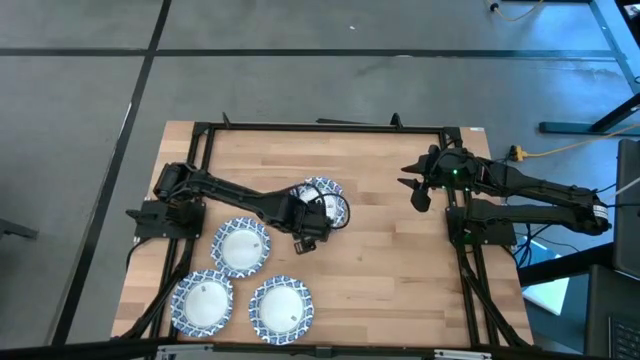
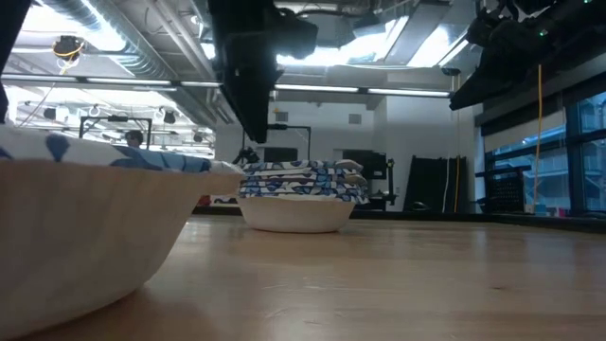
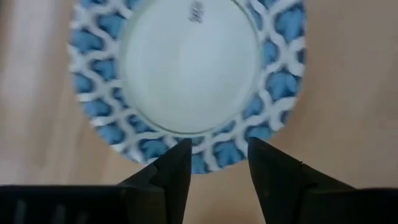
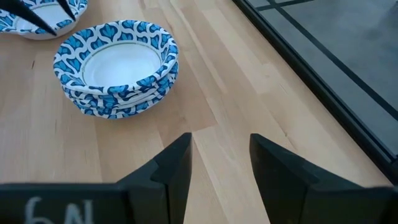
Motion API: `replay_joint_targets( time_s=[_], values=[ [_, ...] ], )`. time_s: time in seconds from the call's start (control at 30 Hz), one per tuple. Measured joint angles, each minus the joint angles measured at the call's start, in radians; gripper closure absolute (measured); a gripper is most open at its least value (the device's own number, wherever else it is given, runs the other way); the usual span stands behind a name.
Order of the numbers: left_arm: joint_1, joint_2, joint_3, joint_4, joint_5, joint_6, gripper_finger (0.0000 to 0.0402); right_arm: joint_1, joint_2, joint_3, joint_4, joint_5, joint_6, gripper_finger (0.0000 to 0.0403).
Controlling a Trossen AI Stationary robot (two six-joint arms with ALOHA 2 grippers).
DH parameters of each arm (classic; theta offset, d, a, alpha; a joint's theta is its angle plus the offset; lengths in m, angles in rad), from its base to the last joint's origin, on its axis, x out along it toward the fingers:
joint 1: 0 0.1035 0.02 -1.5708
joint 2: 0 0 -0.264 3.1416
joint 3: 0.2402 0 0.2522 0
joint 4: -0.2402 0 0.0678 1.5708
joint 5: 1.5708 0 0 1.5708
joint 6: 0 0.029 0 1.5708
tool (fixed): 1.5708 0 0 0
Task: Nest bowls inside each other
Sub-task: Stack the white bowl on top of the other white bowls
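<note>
Wooden desk carries three single bowls and one nested stack. My left pincer hovers, fingers apart, over the stack; right pincer waits apart. I judge a clipped rim could tip it.

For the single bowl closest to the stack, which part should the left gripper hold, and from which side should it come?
Probably the rim. The bowl sits upright and open, its patterned band flaring outward, so a thin edge is offered. The open left gripper could descend from above, one finger inside the wall and one outside, on the side facing the stack of bowls. The right gripper waits at the table's right edge.
</note>
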Motion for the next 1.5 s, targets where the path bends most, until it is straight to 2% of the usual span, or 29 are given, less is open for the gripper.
replay_joint_targets(
  time_s=[0.2, 0.4, 0.73, 0.93, 1.03, 1.23, 1.5],
  values=[
    [-0.044, -0.081, -0.027, -0.006, -0.127, -0.070, 0.0250, 0.000, 0.000, 0.000, 0.000, 0.000, -0.017, 0.0241],
    [-0.077, -0.276, -0.146, 0.011, -0.216, -0.196, 0.0250, 0.000, 0.000, -0.001, 0.002, 0.000, -0.026, 0.0241],
    [-0.142, -0.546, -0.551, 0.208, -0.220, -0.439, 0.0250, 0.000, 0.000, -0.001, 0.002, 0.000, -0.037, 0.0241],
    [-0.182, -0.618, -0.767, 0.338, -0.096, -0.600, 0.0250, 0.000, 0.000, -0.001, 0.003, 0.000, -0.023, 0.0241],
    [-0.200, -0.620, -0.805, 0.351, -0.061, -0.595, 0.0250, 0.000, 0.000, -0.001, 0.007, 0.000, -0.023, 0.0241],
    [-0.212, -0.620, -0.806, 0.352, -0.061, -0.382, 0.0250, 0.000, 0.000, -0.001, 0.017, 0.000, -0.021, 0.0241],
    [-0.211, -0.620, -0.806, 0.346, -0.025, -0.217, 0.0250, 0.000, 0.000, -0.001, 0.017, 0.000, -0.016, 0.0241]
  ],
)
